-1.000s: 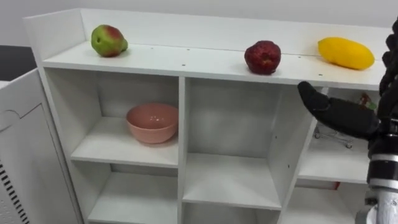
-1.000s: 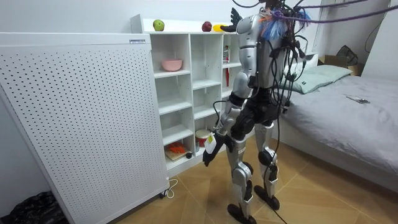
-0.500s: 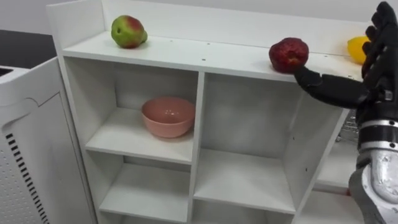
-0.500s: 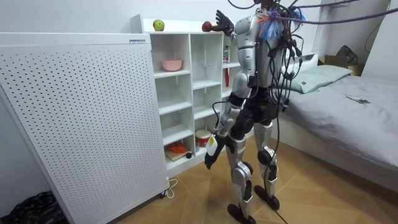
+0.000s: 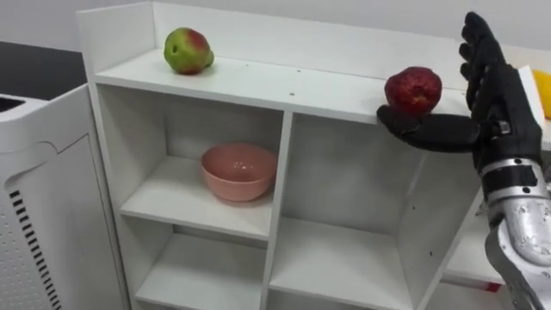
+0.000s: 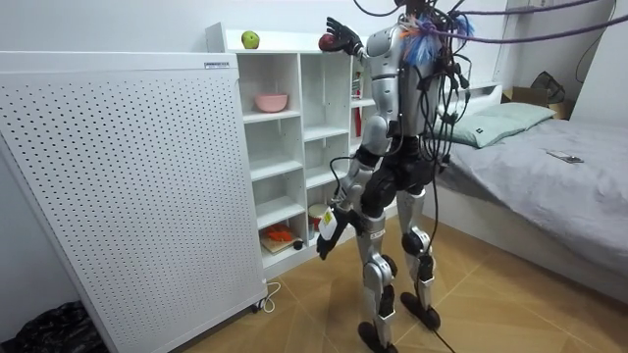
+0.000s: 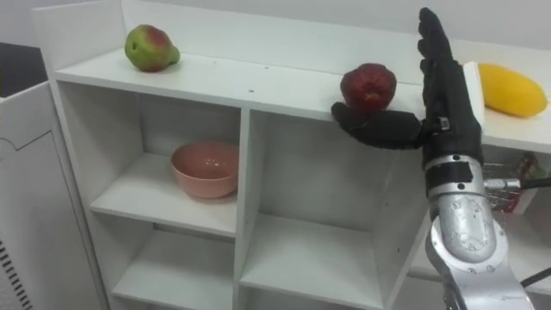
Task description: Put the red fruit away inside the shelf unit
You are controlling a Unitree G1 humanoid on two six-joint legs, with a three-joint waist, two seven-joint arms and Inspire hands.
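Held right hand [image 5: 493, 108] upright at closet top's [image 5: 275, 82] front edge, fingers straight and apart, thumb just before red apple [image 5: 413, 89].

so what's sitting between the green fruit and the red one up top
Nothing. Between the green fruit and the red fruit the top shelf is bare, as both eye views show.

The robot's black right hand [image 5: 492, 99] has moved left along the front edge of the white closet's top shelf [image 5: 258, 82]. Its fingers now stand straight just beside the dark red apple [image 5: 413, 89], thumb stretched below it.
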